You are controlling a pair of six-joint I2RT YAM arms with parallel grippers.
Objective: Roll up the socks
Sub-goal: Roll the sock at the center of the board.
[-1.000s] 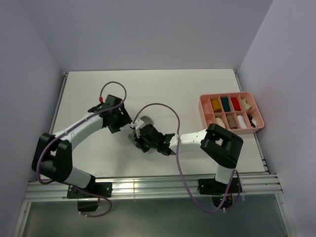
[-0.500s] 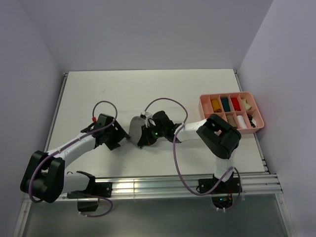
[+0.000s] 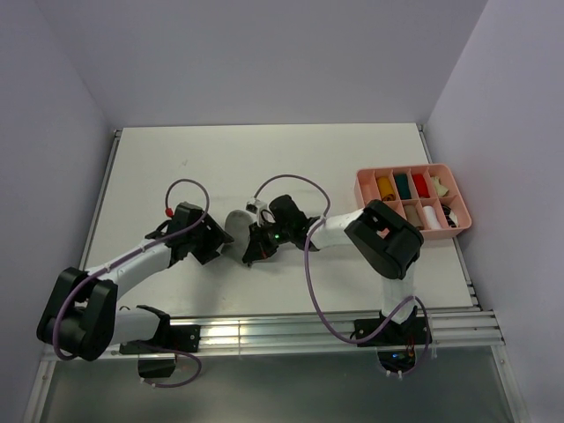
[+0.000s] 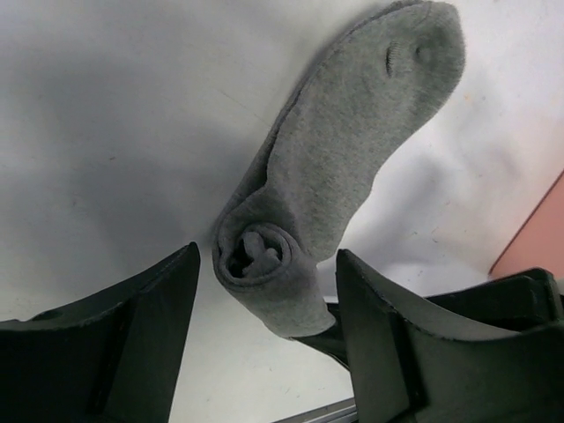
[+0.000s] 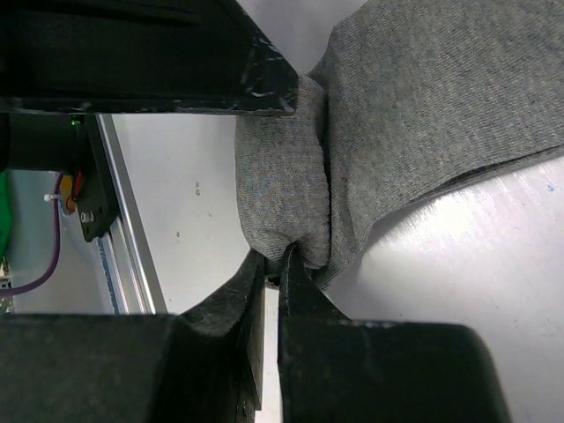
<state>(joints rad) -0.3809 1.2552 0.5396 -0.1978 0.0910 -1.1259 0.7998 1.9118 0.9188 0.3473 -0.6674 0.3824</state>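
Item: grey sock (image 3: 236, 226), half-rolled, on bench (image 3: 308, 159), left of pink tray (image 3: 360, 189). Also left of tray: right hand (image 5: 278, 264) pressed together, pinching sock's rolled end; left hand (image 4: 264, 264) spread, flanking roll.

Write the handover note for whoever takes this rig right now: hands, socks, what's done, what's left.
Hands: the left hand is open, with a finger on either side of the sock's rolled end, and is not gripping. The right hand is shut on the grey sock, pinching the edge of the roll.
Where: the sock lies mid-table between the two hands. No other loose sock is in view.
Done: one end is coiled up and the rest lies flat.
Left: finish the roll, then probably put it in the pink tray with the other rolled bundles.
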